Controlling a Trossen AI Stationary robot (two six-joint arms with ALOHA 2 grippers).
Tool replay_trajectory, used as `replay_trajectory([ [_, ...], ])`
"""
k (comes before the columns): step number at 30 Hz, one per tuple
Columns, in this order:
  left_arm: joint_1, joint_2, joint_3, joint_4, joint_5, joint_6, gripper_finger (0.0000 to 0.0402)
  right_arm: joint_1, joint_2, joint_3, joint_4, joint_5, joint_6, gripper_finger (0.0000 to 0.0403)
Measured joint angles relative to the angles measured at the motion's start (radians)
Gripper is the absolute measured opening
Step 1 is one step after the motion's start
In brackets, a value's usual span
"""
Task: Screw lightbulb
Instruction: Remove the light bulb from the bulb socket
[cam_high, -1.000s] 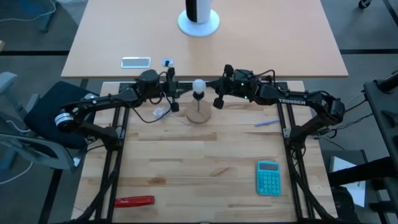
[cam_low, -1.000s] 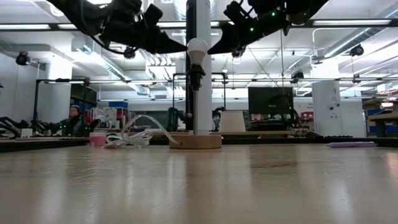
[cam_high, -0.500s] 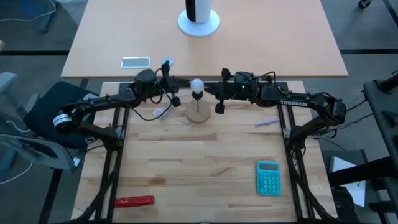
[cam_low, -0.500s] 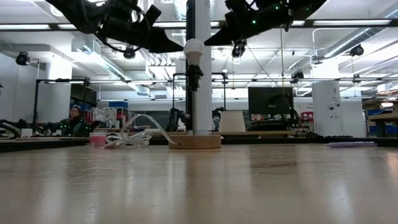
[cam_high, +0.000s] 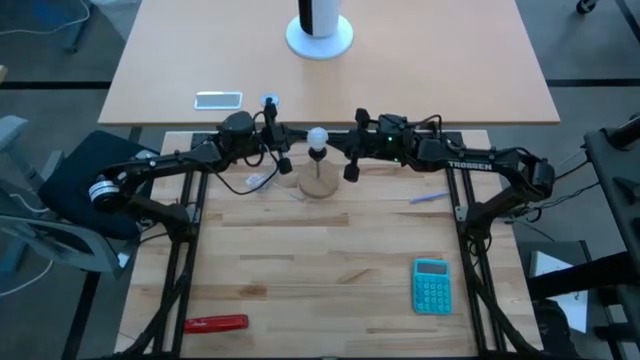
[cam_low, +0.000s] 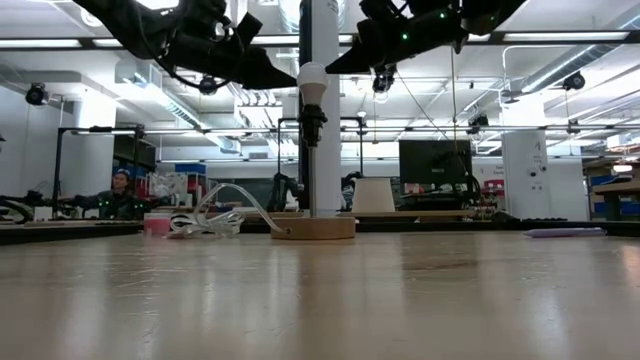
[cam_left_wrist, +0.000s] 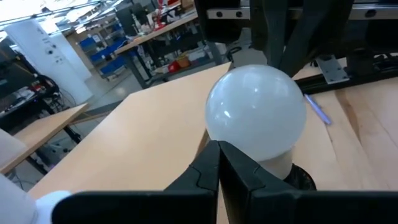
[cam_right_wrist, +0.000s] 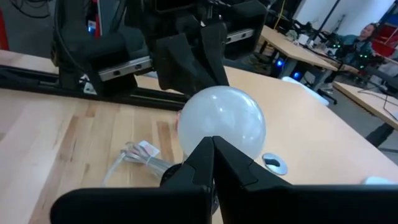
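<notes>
The white lightbulb (cam_high: 318, 136) stands upright in a dark socket (cam_low: 313, 120) on a post rising from the round wooden disc stand (cam_high: 319, 184), at the far middle of the table. My left gripper (cam_low: 296, 82) is shut, level with the bulb, its tip at the bulb's left side. It also shows in the left wrist view (cam_left_wrist: 217, 146). My right gripper (cam_low: 330, 70) is shut, its tip close to the bulb's upper right. It also shows in the right wrist view (cam_right_wrist: 212, 142). My left gripper's shut tip points level from the table's left at the bulb's round side (cam_left_wrist: 231, 134); I cannot tell whether it touches. My right gripper's shut tip points from the table's right at the bulb's round side (cam_right_wrist: 208, 127); I cannot tell whether it touches.
A clear coiled cable (cam_high: 256, 182) lies left of the stand. A pen (cam_high: 428, 198) lies to the right, a teal calculator (cam_high: 432, 285) near right, a red tool (cam_high: 216, 323) near left. A phone (cam_high: 218, 99) and a white round base (cam_high: 320, 35) are on the far table.
My right gripper has risen a little and drawn its tip nearer the bulb's top, staying shut. The bulb stays upright in its socket.
</notes>
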Motion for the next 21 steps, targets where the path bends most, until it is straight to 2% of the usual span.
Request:
replay_trajectory([
  [6,-0.005,-0.013,0.000,-0.031,0.007,-0.016,0.0000,-0.001,0.014,0.000,0.013,0.087,-0.009,0.0000],
  [13,-0.014,-0.041,0.000,-0.085,0.050,-0.016,0.0000,-0.003,0.010,0.000,0.003,0.137,-0.026,0.0000],
  [18,-0.013,-0.052,0.000,-0.079,0.028,-0.016,0.0000,-0.001,-0.006,0.000,0.002,0.111,-0.025,0.0000],
  [21,-0.013,-0.053,0.000,-0.077,-0.038,-0.016,0.0000,0.002,-0.015,0.000,-0.006,0.107,-0.023,0.0000],
])
